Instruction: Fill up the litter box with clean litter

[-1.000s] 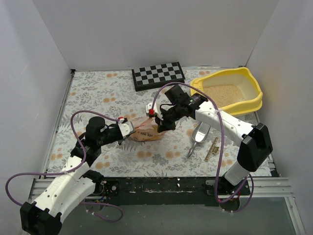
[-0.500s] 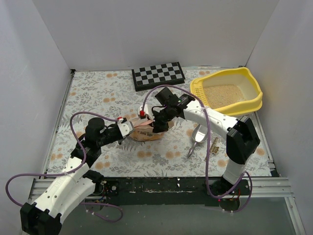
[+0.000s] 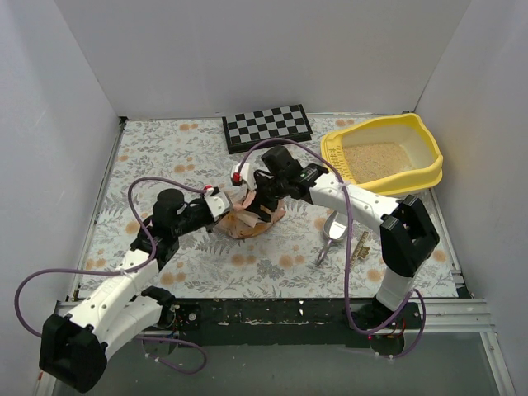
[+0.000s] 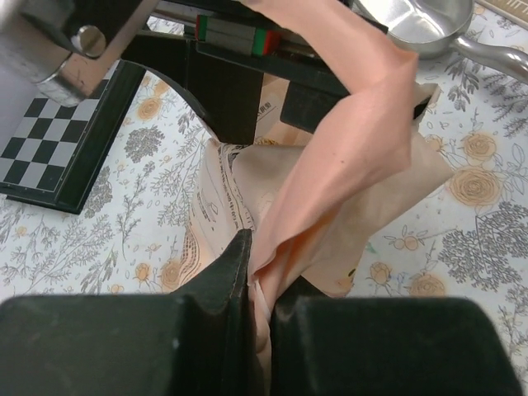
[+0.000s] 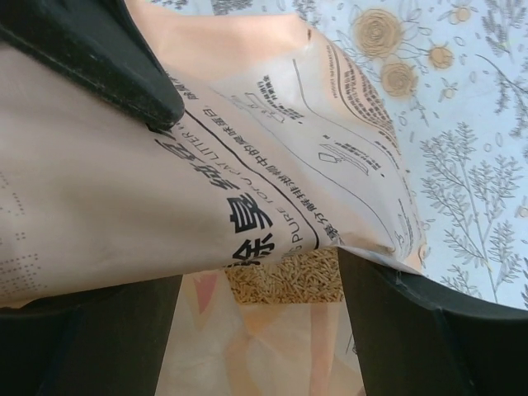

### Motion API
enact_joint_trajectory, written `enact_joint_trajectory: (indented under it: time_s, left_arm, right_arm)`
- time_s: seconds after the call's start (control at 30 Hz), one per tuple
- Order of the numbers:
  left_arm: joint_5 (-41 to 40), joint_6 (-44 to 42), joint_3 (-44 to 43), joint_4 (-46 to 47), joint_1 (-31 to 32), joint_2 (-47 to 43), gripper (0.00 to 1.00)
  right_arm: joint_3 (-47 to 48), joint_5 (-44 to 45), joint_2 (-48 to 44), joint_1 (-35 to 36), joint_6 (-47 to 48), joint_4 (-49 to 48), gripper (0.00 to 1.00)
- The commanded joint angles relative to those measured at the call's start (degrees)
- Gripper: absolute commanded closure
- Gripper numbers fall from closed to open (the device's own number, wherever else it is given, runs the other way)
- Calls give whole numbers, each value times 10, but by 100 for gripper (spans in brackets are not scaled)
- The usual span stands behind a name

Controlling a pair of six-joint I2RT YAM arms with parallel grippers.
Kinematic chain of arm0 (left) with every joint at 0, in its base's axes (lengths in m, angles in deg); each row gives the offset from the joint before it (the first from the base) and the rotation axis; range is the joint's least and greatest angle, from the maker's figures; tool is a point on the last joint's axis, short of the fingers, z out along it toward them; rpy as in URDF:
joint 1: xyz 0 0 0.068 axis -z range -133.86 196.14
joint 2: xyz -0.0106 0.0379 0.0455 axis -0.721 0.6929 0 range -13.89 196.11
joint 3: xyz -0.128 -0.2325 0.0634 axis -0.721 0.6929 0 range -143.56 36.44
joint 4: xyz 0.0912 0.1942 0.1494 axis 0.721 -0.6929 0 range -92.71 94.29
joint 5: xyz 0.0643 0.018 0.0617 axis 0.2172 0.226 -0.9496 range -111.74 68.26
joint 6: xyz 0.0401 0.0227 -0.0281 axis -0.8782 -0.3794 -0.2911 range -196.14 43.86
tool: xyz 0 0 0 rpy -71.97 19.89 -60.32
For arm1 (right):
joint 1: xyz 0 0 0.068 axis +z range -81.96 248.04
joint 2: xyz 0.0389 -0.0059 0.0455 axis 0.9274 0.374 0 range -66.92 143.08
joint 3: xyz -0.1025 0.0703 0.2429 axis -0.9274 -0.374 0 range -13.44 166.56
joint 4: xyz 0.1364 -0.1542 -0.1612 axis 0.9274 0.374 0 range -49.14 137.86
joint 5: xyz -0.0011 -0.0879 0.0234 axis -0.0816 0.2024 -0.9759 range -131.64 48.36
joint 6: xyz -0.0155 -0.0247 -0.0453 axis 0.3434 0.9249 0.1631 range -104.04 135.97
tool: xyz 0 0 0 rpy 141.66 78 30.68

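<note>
As the left claw (image 4: 252,262) clenched the bag's (image 3: 252,221) edge at centre frame, the right claw (image 5: 260,272) straddled its mouth, jaws apart; whether it gripped, I could not tell. The step looked like readying a pour. Litter (image 3: 375,159) lay in the box (image 3: 429,169), upper right. Next, the bag needed carrying there, with the scoop (image 3: 334,231) lying between and the checkerboard (image 3: 268,126) well clear at the top.

Bright, even light (soft shadows)

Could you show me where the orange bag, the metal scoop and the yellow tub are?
litter bag (image 4: 355,140): left wrist view, on its raised folded flap.
metal scoop (image 3: 337,226): top external view, on its bowl.
litter box (image 3: 332,149): top external view, on its slotted ledge.
</note>
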Motion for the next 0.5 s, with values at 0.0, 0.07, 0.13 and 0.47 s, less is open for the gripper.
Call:
enact_joint_trajectory:
  time_s: [0.0,0.07,0.13,0.47]
  left_arm:
    - [-9,3,-30,77,3,38,100]
    - [-16,3,-38,90,3,58,100]
    - [-18,0,-44,92,3,69,100]
    - [-11,-1,-34,98,3,72,100]
  right_arm:
    - [-18,68,-29,-16,-20,-76,16]
    - [-24,73,-44,-19,-20,-80,16]
    - [-26,73,-60,-23,-19,-78,16]
    - [-45,116,-178,-37,-57,-64,16]
